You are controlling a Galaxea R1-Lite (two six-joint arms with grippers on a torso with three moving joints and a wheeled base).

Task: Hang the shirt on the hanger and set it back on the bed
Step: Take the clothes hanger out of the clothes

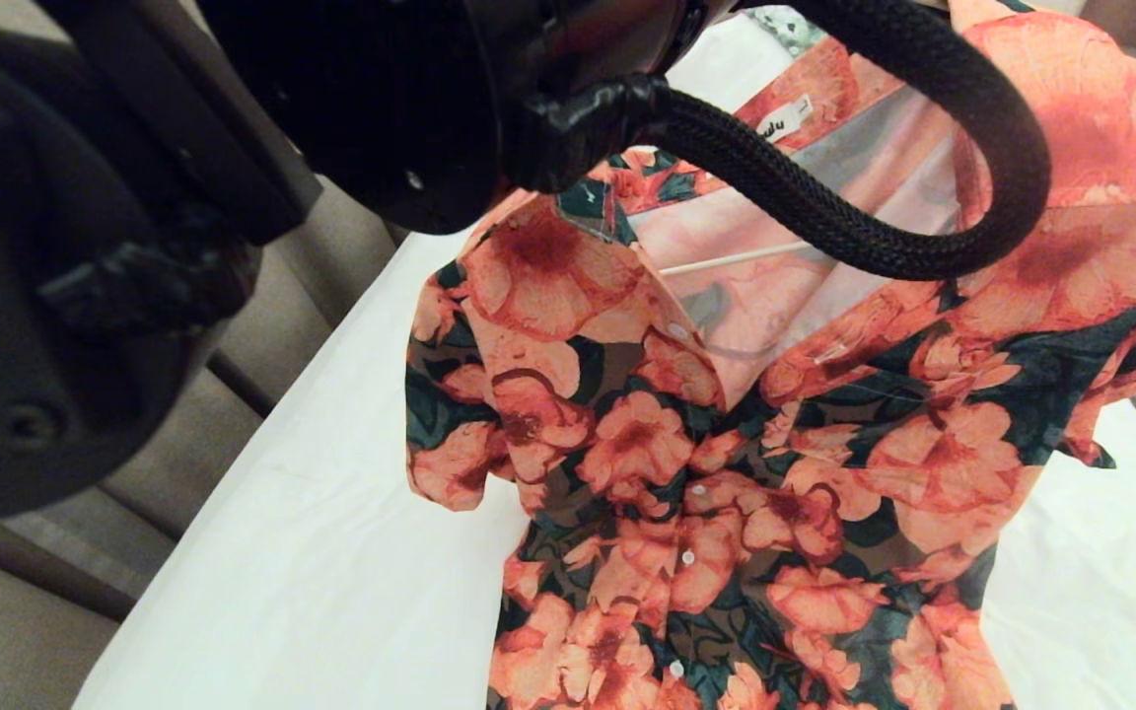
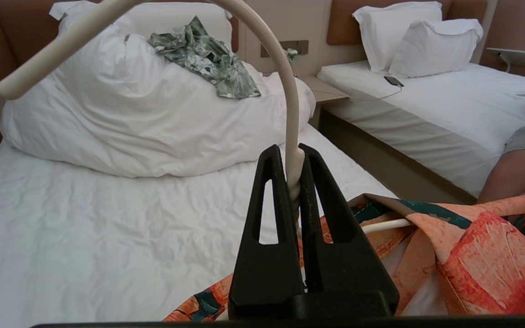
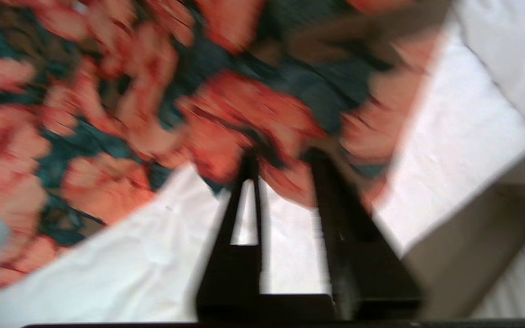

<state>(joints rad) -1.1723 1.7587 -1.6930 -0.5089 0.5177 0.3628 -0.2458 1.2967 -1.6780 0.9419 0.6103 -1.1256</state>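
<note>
Cream wire of the hanger (image 2: 290, 114) is clamped at its neck by the left gripper (image 2: 295, 157), carrying the shirt (image 1: 726, 473) above the bed (image 1: 331, 552). At the shirt's sleeve cuff, the right gripper (image 3: 280, 159) stands partly parted, holding nothing clearly. Lowering should probably be slow, hem first, keeping both shoulders seated.
</note>
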